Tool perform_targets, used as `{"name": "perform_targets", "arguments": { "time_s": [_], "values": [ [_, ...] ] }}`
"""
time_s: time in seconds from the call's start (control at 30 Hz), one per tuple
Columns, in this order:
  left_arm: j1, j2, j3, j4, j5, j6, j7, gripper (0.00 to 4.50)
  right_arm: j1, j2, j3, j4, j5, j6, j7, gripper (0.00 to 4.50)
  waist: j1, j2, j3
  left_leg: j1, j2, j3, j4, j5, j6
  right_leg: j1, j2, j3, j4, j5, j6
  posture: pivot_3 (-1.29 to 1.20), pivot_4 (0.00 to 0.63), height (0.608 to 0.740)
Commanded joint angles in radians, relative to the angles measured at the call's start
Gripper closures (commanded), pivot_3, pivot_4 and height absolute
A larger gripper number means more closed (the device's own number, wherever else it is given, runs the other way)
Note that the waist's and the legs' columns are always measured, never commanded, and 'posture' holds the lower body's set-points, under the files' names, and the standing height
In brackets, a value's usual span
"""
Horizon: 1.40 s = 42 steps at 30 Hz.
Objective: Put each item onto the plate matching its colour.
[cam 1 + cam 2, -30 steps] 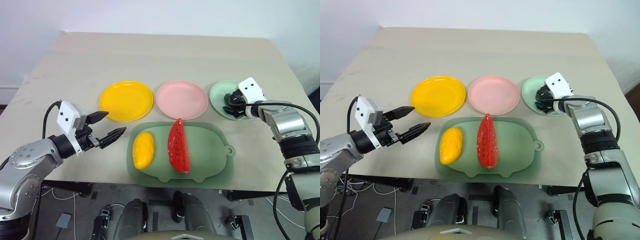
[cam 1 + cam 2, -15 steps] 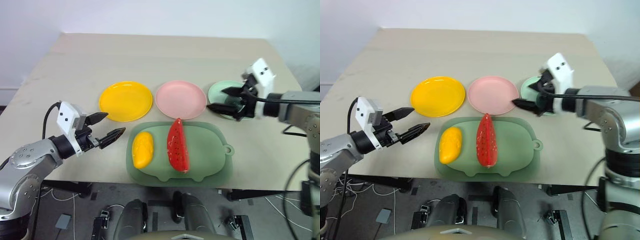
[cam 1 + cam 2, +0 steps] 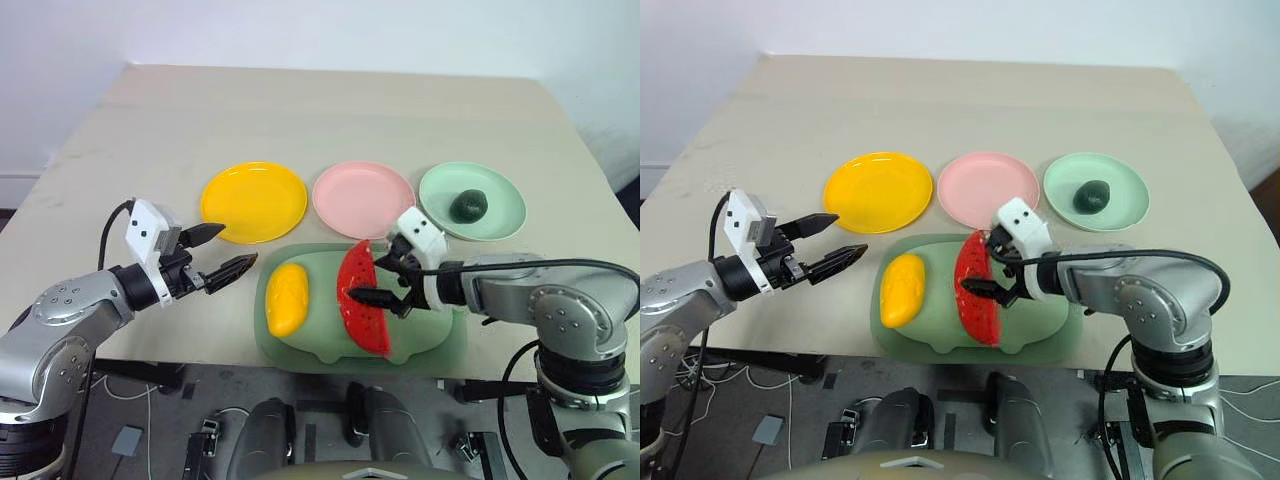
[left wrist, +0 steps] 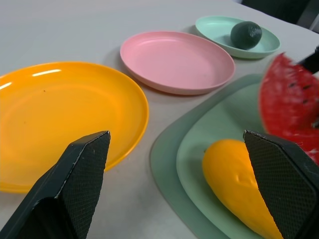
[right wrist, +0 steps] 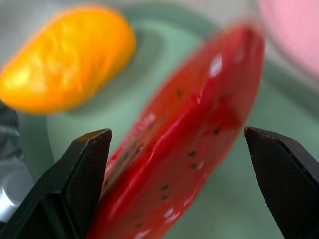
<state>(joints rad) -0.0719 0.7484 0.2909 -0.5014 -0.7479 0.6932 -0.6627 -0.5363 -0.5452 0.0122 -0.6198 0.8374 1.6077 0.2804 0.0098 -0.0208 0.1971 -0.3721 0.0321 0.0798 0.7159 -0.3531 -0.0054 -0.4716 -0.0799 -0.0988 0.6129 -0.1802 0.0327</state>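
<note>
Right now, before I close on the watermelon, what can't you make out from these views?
- Whether the right tool touches the watermelon wedge: in the head views its fingers cross the wedge; the right wrist view is blurred up close.
- Part of the wedge's right edge and the mat under it, hidden by the right tool.
- The mango's lower end, cut off by the left wrist view's edge.

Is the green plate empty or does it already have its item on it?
Occupied. The dark avocado rests on the green plate, apart from both grippers.
</note>
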Motion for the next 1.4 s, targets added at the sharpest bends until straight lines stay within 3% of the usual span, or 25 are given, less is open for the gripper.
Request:
{"name": "perform_targets", "arguments": {
  "time_s": [0.03, 0.2, 0.47, 0.63, 0.77, 0.9, 1.1, 1.3, 1.4],
  "values": [
    [0.008, 0.005, 0.031, -0.046, -0.005, -0.007, 0.011, 0.0, -0.009, -0.074, 0.058, -0.044, -0.049, 0.007, -0.035, 0.04, 0.001, 0.0, 0.0, 0.0, 0.0, 0.0, 0.0, 0.0, 0.0, 0.0, 0.0, 0.0, 0.0, 0.0, 0.0, 0.0, 0.15, 0.74],
    [0.024, 0.002, 0.033, -0.053, -0.002, -0.015, 0.018, 0.0, -0.011, -0.129, 0.101, -0.03, -0.093, -0.023, -0.011, 0.04, 0.002, 0.0, 0.0, 0.0, 0.0, 0.0, 0.0, 0.0, 0.0, 0.001, 0.0, 0.0, -0.001, 0.0, 0.0, 0.0, 0.15, 0.74],
    [0.021, -0.006, 0.032, -0.046, 0.014, -0.035, 0.029, 0.0, -0.11, -0.196, 0.119, 0.059, -0.134, -0.137, 0.084, 1.91, 0.001, -0.001, 0.0, 0.0, 0.0, 0.0, 0.0, 0.0, 0.0, 0.001, 0.0, 0.0, -0.001, 0.0, 0.0, 0.0, 0.15, 0.74],
    [0.022, -0.009, 0.036, -0.043, 0.023, -0.044, 0.028, 0.0, -0.297, -0.189, 0.14, 0.273, -0.227, -0.294, 0.156, 2.02, -0.006, 0.0, 0.0, -0.001, 0.0, 0.0, 0.0, 0.0, 0.0, -0.001, 0.001, 0.0, -0.001, 0.0, 0.0, 0.0, 0.15, 0.74],
    [0.02, -0.007, 0.034, -0.034, 0.029, -0.053, 0.024, 0.0, -0.415, -0.172, 0.246, 0.49, -0.37, -0.497, 0.234, 2.02, -0.007, 0.0, 0.0, -0.001, 0.0, 0.0, 0.0, 0.0, 0.0, -0.001, 0.001, 0.0, 0.0, 0.0, 0.0, 0.0, 0.15, 0.74],
    [0.004, -0.003, 0.022, -0.038, 0.041, -0.053, 0.029, 0.0, -0.502, -0.083, 0.388, 0.821, -0.571, -0.789, 0.314, 2.02, -0.01, -0.001, 0.0, -0.001, 0.0, 0.001, 0.0, 0.0, 0.0, -0.001, 0.001, 0.0, -0.001, 0.0, 0.0, 0.0, 0.15, 0.74],
    [0.02, -0.003, 0.029, -0.09, 0.038, -0.024, 0.063, 0.0, -0.568, 0.016, 0.42, 1.13, -0.703, -1.009, 0.414, 2.02, -0.019, 0.0, 0.0, -0.002, 0.0, 0.0, 0.0, 0.0, 0.0, -0.001, 0.0, 0.0, 0.0, 0.0, 0.0, 0.0, 0.15, 0.74],
    [0.057, 0.004, 0.043, -0.153, 0.009, 0.034, 0.096, 0.0, -0.584, 0.038, 0.384, 1.184, -0.778, -1.155, 0.464, 0.07, -0.024, 0.001, 0.0, -0.001, 0.001, 0.0, 0.0, 0.0, 0.0, -0.001, 0.0, 0.0, 0.0, 0.0, 0.0, 0.0, 0.15, 0.74],
    [0.071, 0.013, 0.077, -0.193, -0.041, 0.099, 0.134, 0.0, -0.557, 0.013, 0.331, 1.074, -0.785, -1.245, 0.464, 0.03, -0.024, 0.001, 0.001, -0.001, 0.001, 0.0, 0.0, 0.0, 0.0, -0.002, 0.0, 0.0, 0.001, 0.0, 0.0, 0.0, 0.15, 0.74]
  ]
}}
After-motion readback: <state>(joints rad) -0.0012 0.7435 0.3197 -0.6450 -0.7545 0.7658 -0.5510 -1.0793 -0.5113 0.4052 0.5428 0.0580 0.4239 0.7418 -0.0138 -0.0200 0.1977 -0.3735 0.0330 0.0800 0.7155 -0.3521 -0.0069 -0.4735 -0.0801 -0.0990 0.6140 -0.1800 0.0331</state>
